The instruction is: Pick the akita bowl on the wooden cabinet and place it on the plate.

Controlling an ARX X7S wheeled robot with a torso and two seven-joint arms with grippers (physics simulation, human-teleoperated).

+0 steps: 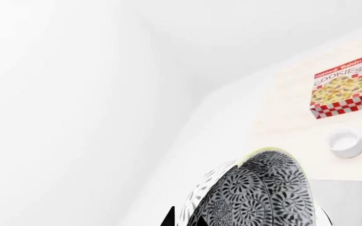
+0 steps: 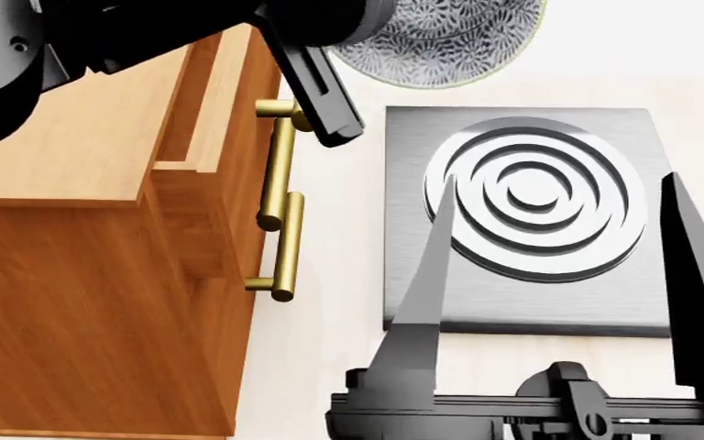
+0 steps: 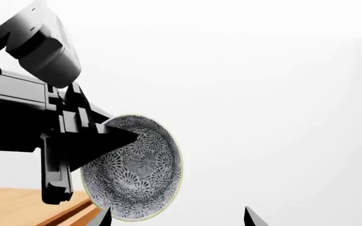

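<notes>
Left gripper point(image 3: 115, 141) is clamped on the akita bowl point(image 3: 137, 169) – one finger point(image 3: 99, 141) lies across the patterned wall, and the bowl hangs tipped on its side in mid-air, clear of every surface. In the head view the bowl point(image 2: 444, 41) shows at the top edge, just past the grey stove slab point(image 2: 523, 211) and off to the side of the wooden cabinet point(image 2: 95, 275) w/ its brass handles point(image 2: 281, 197). Right gripper point(image 2: 560, 266) sits low in front, fingers spread wide over the slab, nothing between them. Left wrist cam – bowl point(image 1: 263, 193) up close, cookie box point(image 1: 339, 88) and white cup point(image 1: 346, 142) beyond on the pale counter. The plate's not visible in any view.
</notes>
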